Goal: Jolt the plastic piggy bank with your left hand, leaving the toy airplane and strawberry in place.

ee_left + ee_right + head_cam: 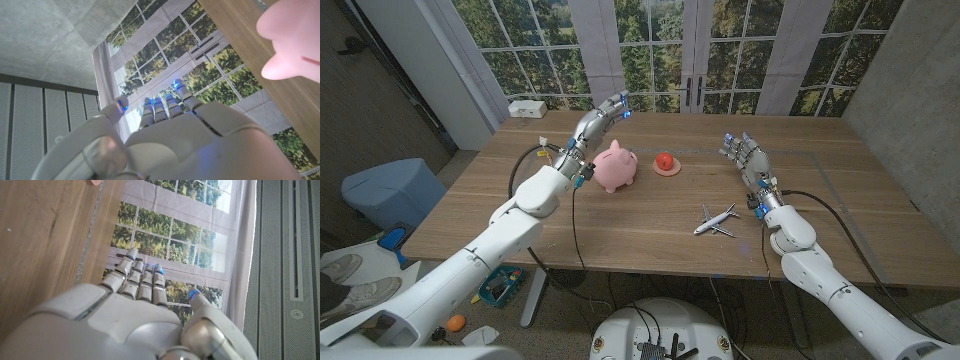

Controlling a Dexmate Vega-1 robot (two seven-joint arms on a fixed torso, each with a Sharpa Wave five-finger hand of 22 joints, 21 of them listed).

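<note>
A pink plastic piggy bank (616, 166) stands on the wooden table (650, 225) left of centre. My left hand (596, 124) is raised just behind and to the left of it, fingers stretched out and holding nothing. In the left wrist view the pink piggy bank (292, 42) shows close beside my left hand (165, 135). A red strawberry (665, 162) on a small pink disc sits to the right of the pig. A white toy airplane (717, 220) lies nearer the front. My right hand (745, 158) stands open at the table's right, apart from the airplane.
A white box (527, 108) sits at the table's far left corner. A blue bin (390, 192) stands on the floor to the left. Windows run behind the table's far edge.
</note>
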